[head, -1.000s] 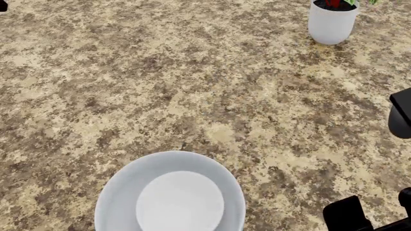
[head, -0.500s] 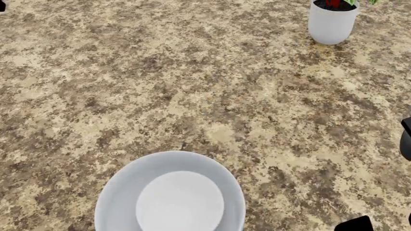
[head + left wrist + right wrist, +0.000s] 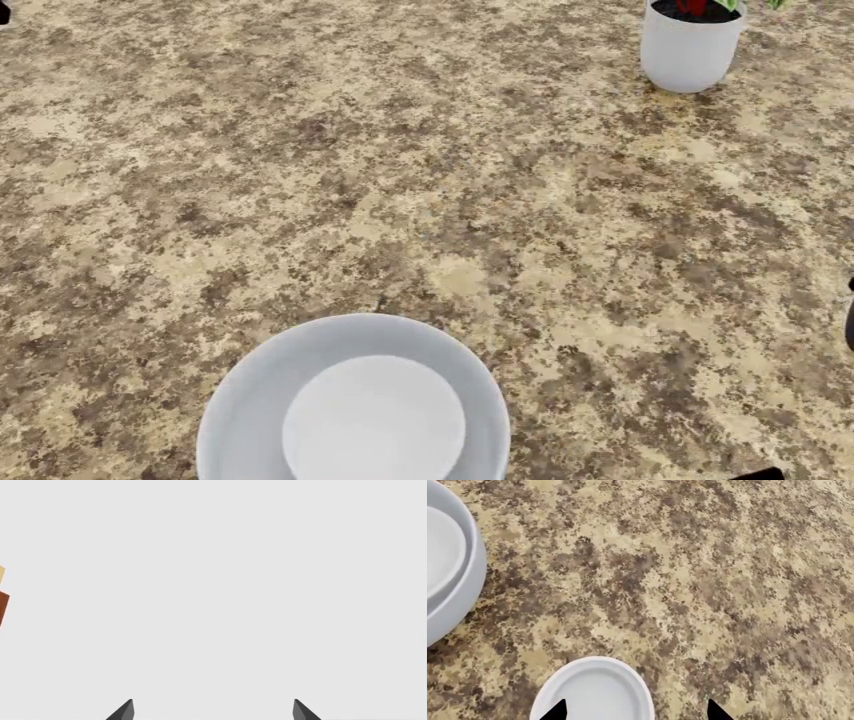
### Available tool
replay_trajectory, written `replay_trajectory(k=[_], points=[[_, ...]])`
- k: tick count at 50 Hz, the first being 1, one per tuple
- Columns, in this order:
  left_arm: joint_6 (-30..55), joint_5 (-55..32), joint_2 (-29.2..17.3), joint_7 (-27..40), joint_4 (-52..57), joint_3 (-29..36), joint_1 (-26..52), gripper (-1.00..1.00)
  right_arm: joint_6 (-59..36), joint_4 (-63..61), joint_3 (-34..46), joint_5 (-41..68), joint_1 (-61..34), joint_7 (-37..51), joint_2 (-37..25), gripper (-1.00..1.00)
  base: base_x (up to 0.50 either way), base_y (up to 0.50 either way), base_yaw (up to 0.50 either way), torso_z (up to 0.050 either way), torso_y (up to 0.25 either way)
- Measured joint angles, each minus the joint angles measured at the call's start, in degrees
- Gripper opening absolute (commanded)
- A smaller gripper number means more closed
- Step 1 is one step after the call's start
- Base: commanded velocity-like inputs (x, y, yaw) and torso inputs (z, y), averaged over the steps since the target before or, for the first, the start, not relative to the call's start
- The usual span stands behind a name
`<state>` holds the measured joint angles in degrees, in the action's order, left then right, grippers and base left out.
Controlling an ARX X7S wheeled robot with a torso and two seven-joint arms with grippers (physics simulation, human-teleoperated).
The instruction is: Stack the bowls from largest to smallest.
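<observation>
Large bowl [image 3: 354,400]: we see it on the speckled counter [image 3: 400,180], at the near edge of the head view; in the right wrist view it [image 3: 464,595] lies off to one side of the right claw, well apart from the tips.
Shallow bowl inside it [image 3: 374,420]: we see a smaller white bowl nested in the large one, sitting level; it [image 3: 440,550] also shows in the right wrist view.
Third bowl [image 3: 592,692]: we find a small white bowl standing alone on the counter right in front of the right claw, one claw tip overlapping its rim in the picture; we cannot tell whether they touch.
Right claw [image 3: 636,710]: we see only two dark tips, set wide apart, with nothing gripped between them; it hangs above the counter.
Left claw [image 3: 213,710]: its two grey tips stand wide apart, with nothing between them; ahead of it we see only a plain pale backdrop and a sliver of tan and brown at one edge.
Plant pot [image 3: 690,45]: we see a taller white pot with red and green leaves at the far side of the counter, well apart from both claws and the bowls.
</observation>
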<state>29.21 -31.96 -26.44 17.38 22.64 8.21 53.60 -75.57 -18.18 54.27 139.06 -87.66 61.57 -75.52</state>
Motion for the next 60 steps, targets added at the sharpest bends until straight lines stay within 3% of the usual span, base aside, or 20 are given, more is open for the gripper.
replay_trajectory(k=[60], points=[[0.8, -0.8, -0.9, 0.9, 0.6, 0.1, 0.5, 1.00, 7.6, 0.3, -0.3, -19.1, 13.8, -16.2, -0.5, 1.00, 0.00, 0.00, 0.00, 0.000, 0.000]])
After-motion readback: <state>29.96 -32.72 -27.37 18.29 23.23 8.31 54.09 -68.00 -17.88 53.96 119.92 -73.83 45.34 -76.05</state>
